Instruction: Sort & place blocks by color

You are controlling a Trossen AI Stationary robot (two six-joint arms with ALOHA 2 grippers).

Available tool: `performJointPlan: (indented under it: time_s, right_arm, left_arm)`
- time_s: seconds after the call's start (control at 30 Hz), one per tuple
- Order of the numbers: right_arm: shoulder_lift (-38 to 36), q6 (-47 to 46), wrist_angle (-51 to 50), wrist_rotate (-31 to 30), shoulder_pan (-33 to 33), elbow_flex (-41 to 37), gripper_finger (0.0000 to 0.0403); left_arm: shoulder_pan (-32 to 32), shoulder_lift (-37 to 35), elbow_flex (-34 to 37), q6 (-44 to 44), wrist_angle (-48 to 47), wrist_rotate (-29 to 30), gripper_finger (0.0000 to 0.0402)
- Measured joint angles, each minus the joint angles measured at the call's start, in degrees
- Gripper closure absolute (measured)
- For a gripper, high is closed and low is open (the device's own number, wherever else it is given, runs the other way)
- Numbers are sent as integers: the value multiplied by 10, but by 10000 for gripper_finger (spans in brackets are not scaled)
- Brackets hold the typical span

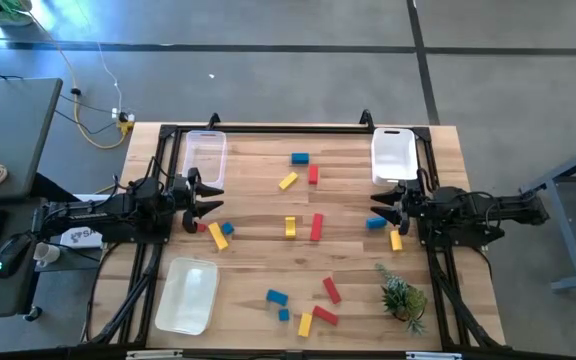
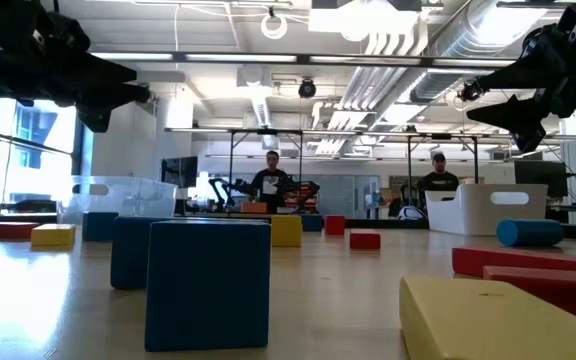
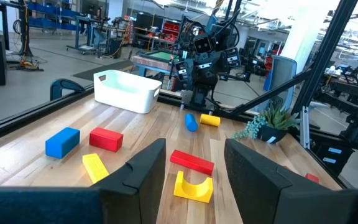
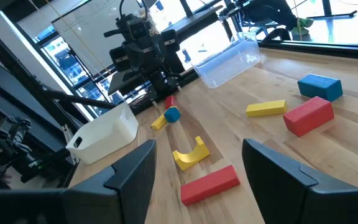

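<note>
Red, yellow and blue blocks lie scattered flat on the wooden table (image 1: 258, 260): a blue one (image 1: 299, 158), a yellow arch (image 1: 290, 227) beside a red bar (image 1: 316, 227), and a cluster near the front (image 1: 305, 322). My left gripper (image 1: 215, 199) hangs open above the table's left side, just behind a red, yellow and blue trio (image 1: 218, 233). My right gripper (image 1: 376, 210) hangs open at the right side, above a blue cylinder (image 1: 375, 223) and a yellow block (image 1: 396, 240). Both wrist views show the open fingers (image 3: 145, 171) (image 4: 129, 174) facing the arch (image 3: 192, 186) (image 4: 190, 153).
A clear bin (image 1: 206, 155) sits at the far left, a white bin (image 1: 393, 155) at the far right, and a pale tray (image 1: 188, 295) at the near left. A small green plant (image 1: 401, 297) stands at the near right. People stand in the room behind (image 2: 271, 180).
</note>
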State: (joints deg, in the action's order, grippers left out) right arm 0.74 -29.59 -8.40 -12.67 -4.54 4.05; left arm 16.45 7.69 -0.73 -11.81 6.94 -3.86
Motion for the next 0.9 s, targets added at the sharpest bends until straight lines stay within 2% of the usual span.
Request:
performJointPlan:
  time_s: [0.13,0.37,0.5,0.9]
  right_arm:
    - [0,-11,1,0,0,0,179]
    - [0,-68,5,-35,0,0,179]
    - [0,-79,40,-52,0,0,179]
    - [0,-56,169,-188,0,0,179]
  left_arm:
    - [0,0,0,0,0,0,249]
    - [0,0,0,0,0,0,249]
    - [0,0,0,0,0,0,249]
    - [0,0,0,0,0,0,249]
